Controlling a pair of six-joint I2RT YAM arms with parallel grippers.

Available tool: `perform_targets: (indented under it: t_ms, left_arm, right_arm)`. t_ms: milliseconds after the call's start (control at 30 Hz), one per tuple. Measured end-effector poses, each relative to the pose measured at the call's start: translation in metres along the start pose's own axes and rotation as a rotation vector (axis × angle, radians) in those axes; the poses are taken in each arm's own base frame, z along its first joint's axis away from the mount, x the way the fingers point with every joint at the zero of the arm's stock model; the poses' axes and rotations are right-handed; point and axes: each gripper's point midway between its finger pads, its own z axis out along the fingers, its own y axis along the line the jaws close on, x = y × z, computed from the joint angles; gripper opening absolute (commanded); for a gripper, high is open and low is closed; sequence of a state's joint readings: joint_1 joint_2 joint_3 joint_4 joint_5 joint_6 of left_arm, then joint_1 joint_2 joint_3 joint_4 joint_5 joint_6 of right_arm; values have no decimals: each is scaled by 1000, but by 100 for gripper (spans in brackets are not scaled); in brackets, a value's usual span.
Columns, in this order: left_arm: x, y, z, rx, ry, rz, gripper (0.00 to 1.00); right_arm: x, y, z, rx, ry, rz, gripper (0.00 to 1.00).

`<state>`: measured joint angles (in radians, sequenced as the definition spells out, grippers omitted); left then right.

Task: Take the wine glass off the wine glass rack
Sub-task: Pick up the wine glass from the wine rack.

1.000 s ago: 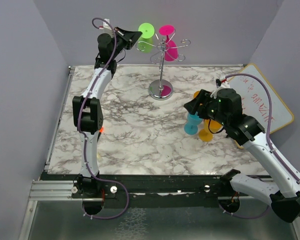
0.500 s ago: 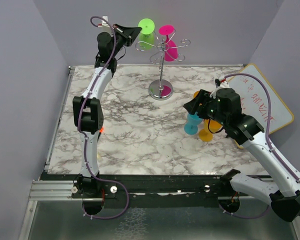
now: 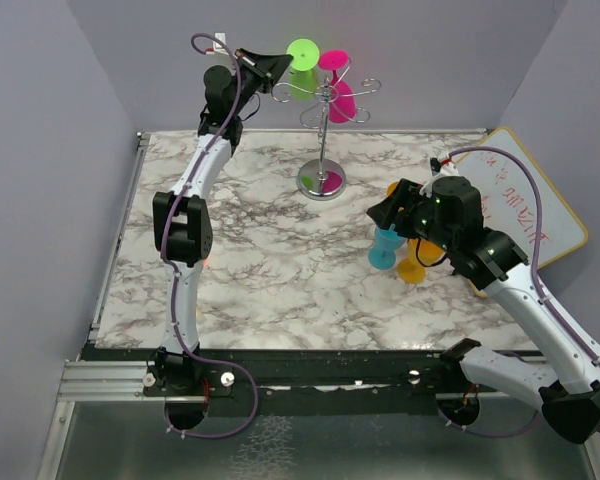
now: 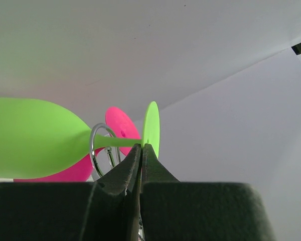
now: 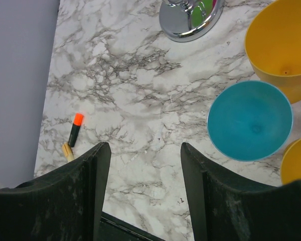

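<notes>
The green glass (image 3: 297, 86) isn't off the rack (image 3: 323, 130) yet. It's hung foot up, bowl down, high at the far side of the table (image 3: 260, 260). The stem is threaded through a wire loop (image 4: 94, 150), which sits between bowl and foot (image 4: 151, 128). The left gripper (image 4: 141, 146) is closed all the way. From the wrist view the stem looks to be pinched at the very tips, right beside the foot. The right gripper (image 5: 144, 150) is held open over the table with nothing in it, near the blue glass (image 5: 250, 120), so it can be ignored here.

Step in hand, as far as can be judged: the stem has to be slid out of the loop. That's probably best done sideways through the loop's open end, not pulled straight up or down, since the foot is wider than the wire gap and would likely get caught. Which way the loop opens can't be made out tbh, so the pull should be kept slow and stopped if the rack is seen to lean. The rack is thin and probably tipped easily.

The grip is small and well away from the bowl, so the glass could get swung round in the tips. Level and steady is advised. The pink glass (image 3: 342, 100) is hung just beside, so clearance there should be watched too.
</notes>
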<state>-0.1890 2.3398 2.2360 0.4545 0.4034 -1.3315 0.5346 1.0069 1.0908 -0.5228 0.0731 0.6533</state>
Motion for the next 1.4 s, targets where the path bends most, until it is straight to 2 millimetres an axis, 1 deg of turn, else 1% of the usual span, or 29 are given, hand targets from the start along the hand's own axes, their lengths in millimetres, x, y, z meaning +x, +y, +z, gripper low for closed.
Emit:
perform_targets:
  t_ms: [267, 500, 633, 967, 1033, 1200, 1400]
  left_arm:
    - [8, -1, -2, 9, 43, -4, 0]
    - [17, 13, -12, -19, 81, 1, 0]
    - [18, 11, -15, -22, 89, 9, 0]
    - [6, -19, -35, -9, 91, 48, 0]
    - [3, -23, -39, -9, 94, 51, 0]
    - [-11, -20, -50, -20, 93, 57, 0]
    - [-20, -16, -58, -23, 110, 58, 0]
  right_arm:
    - [0, 0, 0, 0, 0, 0, 63]
    - [0, 0, 0, 0, 1, 4, 63]
    - [0, 0, 0, 0, 1, 10, 63]
    - [0, 1, 0, 0, 2, 28, 63]
    - [1, 1, 0, -1, 3, 31, 63]
    - [1, 2, 1, -1, 7, 49, 63]
    - [4, 3, 3, -1, 18, 59, 63]
